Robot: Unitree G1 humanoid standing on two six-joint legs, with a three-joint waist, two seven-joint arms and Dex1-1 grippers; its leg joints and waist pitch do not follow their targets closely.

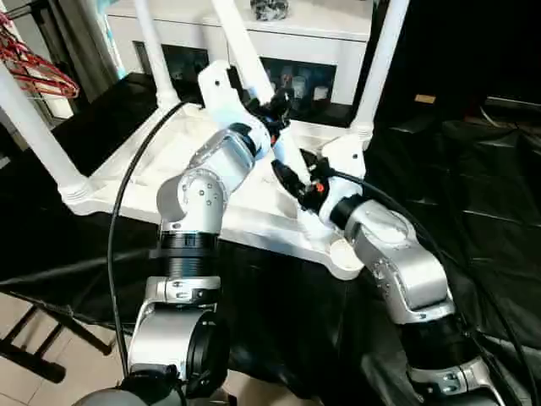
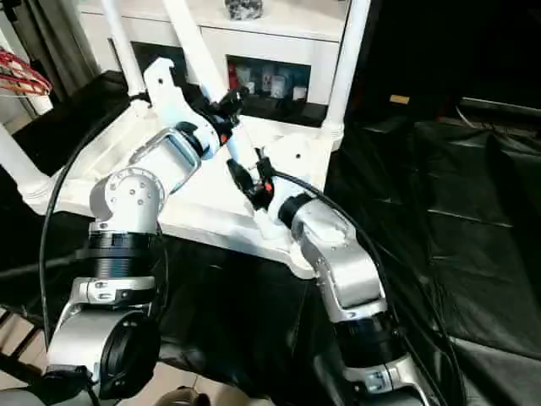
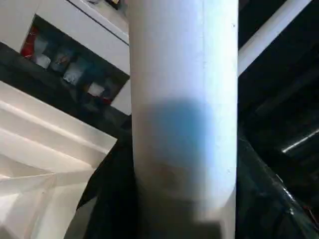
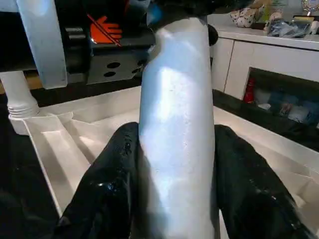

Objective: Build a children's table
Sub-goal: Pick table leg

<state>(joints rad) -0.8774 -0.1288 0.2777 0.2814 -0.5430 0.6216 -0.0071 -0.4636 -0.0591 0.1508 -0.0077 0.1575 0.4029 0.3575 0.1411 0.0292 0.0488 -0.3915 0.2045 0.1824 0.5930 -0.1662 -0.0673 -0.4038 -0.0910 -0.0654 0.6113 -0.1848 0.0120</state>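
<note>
While angled inward, both grippers [image 1: 287, 173] on leg [image 1: 254, 68].

White cabinet [image 1: 338, 42], black cloth [image 1: 473, 194]

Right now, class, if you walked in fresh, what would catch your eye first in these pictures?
An upturned white tabletop lies on black sheeting, three legs standing up from its corners. In the middle, the left gripper and right gripper both hold a fourth leg, tilted over the tabletop, with the near right corner socket empty. Behind stands a white cabinet.

Even indoor light; glare on forearms; wrist close-ups blurred, shadowed.
</note>
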